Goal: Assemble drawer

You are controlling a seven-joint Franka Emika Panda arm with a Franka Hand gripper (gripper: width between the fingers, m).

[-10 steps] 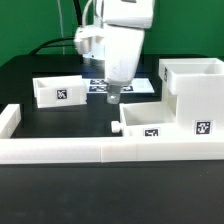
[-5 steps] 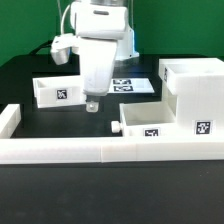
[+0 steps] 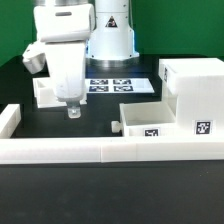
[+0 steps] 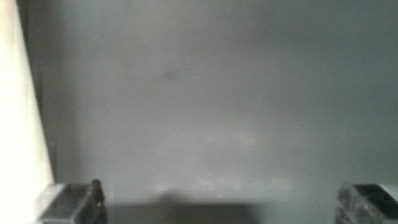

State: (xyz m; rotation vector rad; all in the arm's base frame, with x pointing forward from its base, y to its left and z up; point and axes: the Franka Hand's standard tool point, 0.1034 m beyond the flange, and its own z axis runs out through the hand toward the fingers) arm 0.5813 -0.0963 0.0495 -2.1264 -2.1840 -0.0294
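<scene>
The tall white drawer casing stands at the exterior view's right, with a square tag on its front. One shallow knobbed tray lies beside it against the rail, its knob toward the exterior view's left. The second tray sits at the back left, mostly hidden behind my arm. My gripper hangs just above the black table in front of that tray. In the wrist view my gripper is open and holds nothing; the fingers stand wide apart over bare dark table.
A long low white border rail runs along the table's front and turns back at the left corner. The marker board lies flat behind the gripper, by the robot's base. A pale strip runs along one edge of the wrist view.
My arm has swept toward the exterior view's left, from over the marker board to in front of the back-left tray, now covering most of that tray. The parts have not moved.
</scene>
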